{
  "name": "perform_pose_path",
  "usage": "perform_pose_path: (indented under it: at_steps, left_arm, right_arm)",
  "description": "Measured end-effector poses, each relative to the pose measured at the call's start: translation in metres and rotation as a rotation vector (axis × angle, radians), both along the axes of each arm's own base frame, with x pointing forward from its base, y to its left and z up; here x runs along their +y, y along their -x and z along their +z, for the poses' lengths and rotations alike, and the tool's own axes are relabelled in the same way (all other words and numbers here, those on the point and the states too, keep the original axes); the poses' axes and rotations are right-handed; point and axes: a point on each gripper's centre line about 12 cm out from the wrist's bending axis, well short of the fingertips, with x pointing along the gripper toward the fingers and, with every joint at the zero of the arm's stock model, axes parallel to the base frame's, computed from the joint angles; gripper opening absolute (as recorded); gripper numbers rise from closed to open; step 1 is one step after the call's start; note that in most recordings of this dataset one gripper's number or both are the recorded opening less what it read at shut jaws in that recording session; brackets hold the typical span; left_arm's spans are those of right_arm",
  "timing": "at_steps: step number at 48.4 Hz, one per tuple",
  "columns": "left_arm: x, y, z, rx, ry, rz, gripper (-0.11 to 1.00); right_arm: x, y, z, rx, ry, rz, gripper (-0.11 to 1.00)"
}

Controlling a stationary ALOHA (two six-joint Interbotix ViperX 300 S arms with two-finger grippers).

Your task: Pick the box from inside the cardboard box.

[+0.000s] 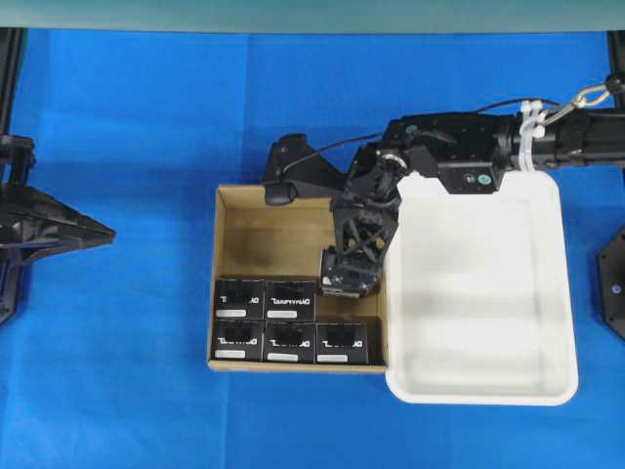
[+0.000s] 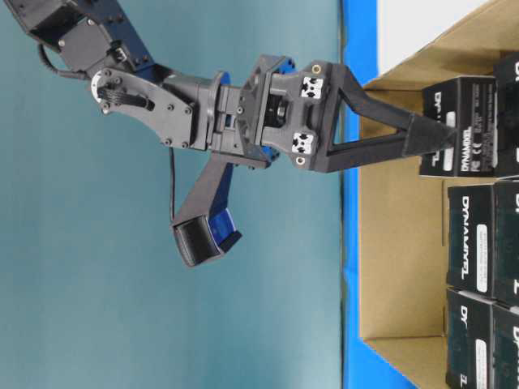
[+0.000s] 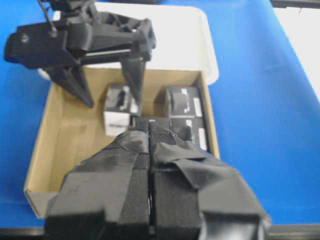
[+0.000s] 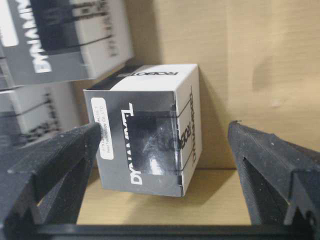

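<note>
The right gripper [image 4: 160, 165] was seen reaching down into the carton [image 1: 239, 210] with its jaws spread wide and nothing held between them. The target box [image 4: 145, 132] lay between the two fingers, near the carton's right wall, just above the other boxes [image 1: 264, 298] lined up along the near side. In the wrist view the box was seen turned a little askew to the fingers, closer to the left one.

A slip was judged the main risk: if the jaws were closed on the skewed box, it could be twisted or squeezed out on a corner rather than clamped flat. The neighbouring boxes sat close by, so one could be nudged or pinched together with the target. The carton wall stood near the right finger [image 4: 272, 170] and could be caught.

The left gripper [image 3: 150, 200] was seen pressed shut, empty, parked outside the carton.
</note>
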Motion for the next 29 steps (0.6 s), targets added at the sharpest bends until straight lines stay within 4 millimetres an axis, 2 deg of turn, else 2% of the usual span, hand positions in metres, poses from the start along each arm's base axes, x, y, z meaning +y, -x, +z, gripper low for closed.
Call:
perform_pose_path:
  at_steps: [19,29]
  left_arm:
    - [0.000,0.000,0.000,0.002,0.003,0.001,-0.07]
    - [0.000,0.000,0.000,0.002,0.003,0.001,-0.07]
  right_arm:
    - [-0.020,-0.004,0.006,-0.003,0.062,0.037,0.99]
    - [-0.021,-0.003,0.007,0.011,0.060,0.052,0.99]
